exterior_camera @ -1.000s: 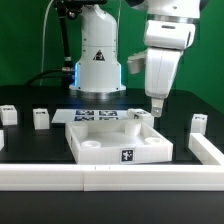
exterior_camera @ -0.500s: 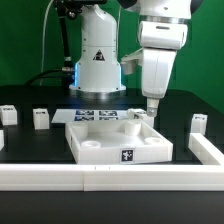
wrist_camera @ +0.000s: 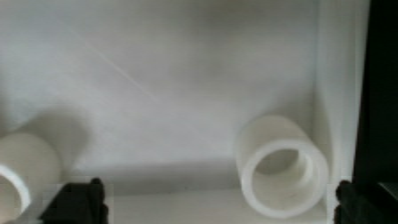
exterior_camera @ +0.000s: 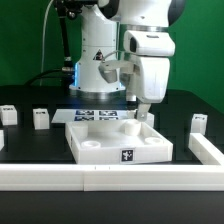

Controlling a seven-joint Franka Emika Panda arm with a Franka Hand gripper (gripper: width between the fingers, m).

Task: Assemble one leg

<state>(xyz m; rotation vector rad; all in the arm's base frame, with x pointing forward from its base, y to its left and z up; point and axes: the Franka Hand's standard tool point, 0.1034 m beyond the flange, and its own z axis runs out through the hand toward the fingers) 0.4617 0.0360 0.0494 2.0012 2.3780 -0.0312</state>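
The large white square panel (exterior_camera: 118, 140) lies in the middle of the table, with a tag on its front wall. My gripper (exterior_camera: 143, 112) hangs just above the panel's back corner on the exterior view's right. It is open and empty. In the wrist view the gripper (wrist_camera: 217, 205) shows two dark fingertips (wrist_camera: 80, 200) set wide apart over the white panel (wrist_camera: 178, 90), with a round recess (wrist_camera: 285, 160) between them. One leg (exterior_camera: 41, 118) stands at the exterior view's left, another leg (exterior_camera: 199, 123) at its right. A third white post (exterior_camera: 7, 114) stands at the far left.
The marker board (exterior_camera: 98, 114) lies behind the panel, in front of the robot's base (exterior_camera: 98, 70). A white rail (exterior_camera: 110, 178) runs along the table's front, and another white rail (exterior_camera: 206, 150) along the exterior view's right.
The arm has swung towards the exterior view's left and turned at the wrist. The gripper has shifted slightly left over the panel's back corner. The parts have not moved.
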